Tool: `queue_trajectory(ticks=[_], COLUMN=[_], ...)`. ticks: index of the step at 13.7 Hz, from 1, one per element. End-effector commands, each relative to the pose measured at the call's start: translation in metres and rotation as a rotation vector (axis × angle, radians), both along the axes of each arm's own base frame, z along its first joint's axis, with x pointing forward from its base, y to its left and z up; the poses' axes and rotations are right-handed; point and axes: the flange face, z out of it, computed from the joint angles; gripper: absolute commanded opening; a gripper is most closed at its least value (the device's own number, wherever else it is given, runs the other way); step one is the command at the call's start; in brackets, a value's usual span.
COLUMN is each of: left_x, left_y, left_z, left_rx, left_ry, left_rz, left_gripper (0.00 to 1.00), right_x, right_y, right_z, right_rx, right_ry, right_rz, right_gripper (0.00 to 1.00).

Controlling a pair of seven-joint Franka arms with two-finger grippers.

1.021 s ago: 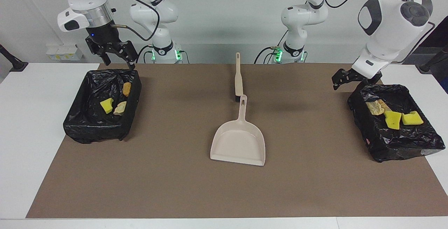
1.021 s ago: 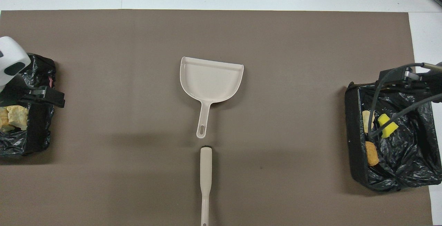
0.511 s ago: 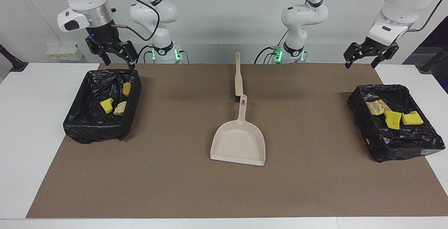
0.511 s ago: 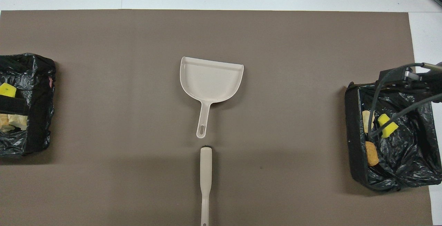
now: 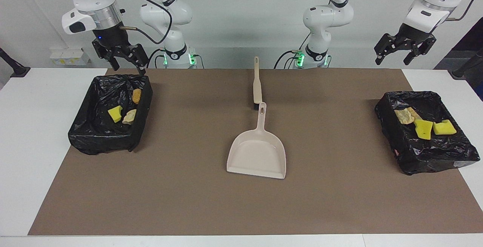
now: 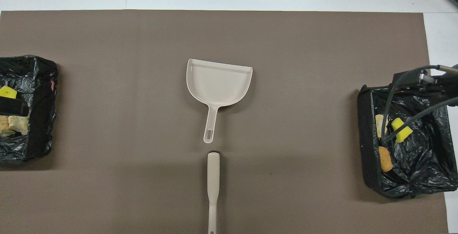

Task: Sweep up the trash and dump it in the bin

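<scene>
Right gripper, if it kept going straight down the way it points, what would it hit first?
Probably the facing camera's end of the black-lined bin under the open right gripper, at its rim; depth is unclear, so it might land on the brown mat instead.

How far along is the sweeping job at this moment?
It looks finished: all visible trash lies in the two black-lined bins, and the mat shows no pieces. Nothing is in hand: dustpan and brush lie on it. Left gripper and right gripper hang open.

A white table (image 5: pixel 45 133) covered by a brown mat (image 5: pixel 188 201) is shown against a plain white wall (image 5: pixel 234 16).
</scene>
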Motion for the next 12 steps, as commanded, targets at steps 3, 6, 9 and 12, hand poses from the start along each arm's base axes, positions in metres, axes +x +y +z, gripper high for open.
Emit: queue_trajectory(ticks=[3,6,9,12], left_x=[-0.0024,-0.0046,-0.0044,-0.006], left_y=[-0.0087,-0.0106,-0.0155,-0.0139], left_z=[-0.0005,0.0057,0.0064,0.0058], left_rx=[-0.015,-0.016,-0.015,-0.015], left_ry=[0.017,0.018,0.011,0.025], left_rz=[-0.001,-0.004,0.011,0.014], left_gripper=[1.0,1.0,1.0,1.0], right_x=[0.0011,0.0011,0.0011,0.0011], right_y=[-0.003,-0.003,-0.0039,-0.0039], right_z=[0.0023,0.0023,0.0023,0.0023], right_rx=[0.016,0.016,0.016,0.016], right_ry=[0.007,0.007,0.007,0.007], right_rz=[0.004,0.002,0.001,0.001], right_gripper=[1.0,1.0,1.0,1.0])
